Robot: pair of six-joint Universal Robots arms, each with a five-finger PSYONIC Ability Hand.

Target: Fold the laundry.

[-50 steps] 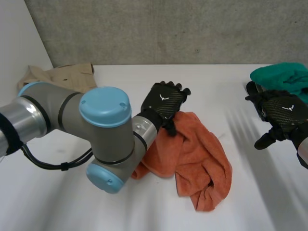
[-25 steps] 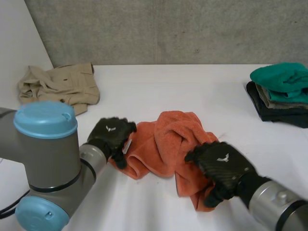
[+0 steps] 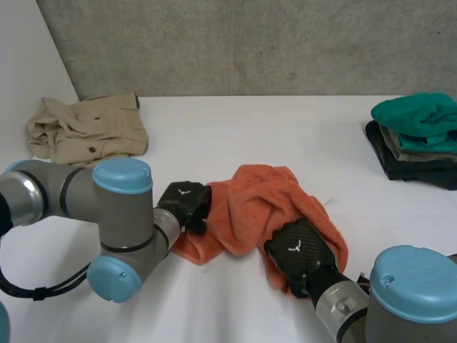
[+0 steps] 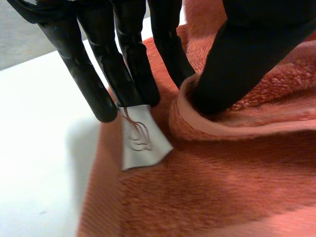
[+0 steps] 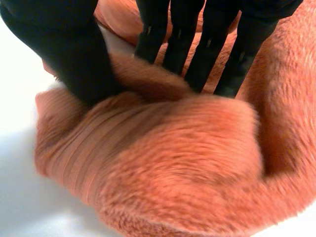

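Note:
An orange towel (image 3: 257,200) lies crumpled in the middle of the white table. My left hand (image 3: 184,202) is at its left edge. In the left wrist view its fingers (image 4: 128,64) press down beside a white label (image 4: 143,143), and the thumb (image 4: 242,54) digs into a raised fold of the towel (image 4: 222,187), pinching that fold. My right hand (image 3: 298,251) sits on the towel's near right part. In the right wrist view its thumb (image 5: 69,44) and fingers (image 5: 197,49) squeeze a ridge of the towel (image 5: 173,163) between them.
A beige garment (image 3: 86,128) lies bunched at the far left corner. A stack of folded clothes (image 3: 418,136), green on top, stands at the far right. My left arm's elbow (image 3: 121,214) and my right arm's blue cap (image 3: 410,279) sit low over the table's near side.
The left hand came from the towel's far edge to its left edge. The right hand swung in from beside the stack onto the towel's near right. Both closed on the cloth.

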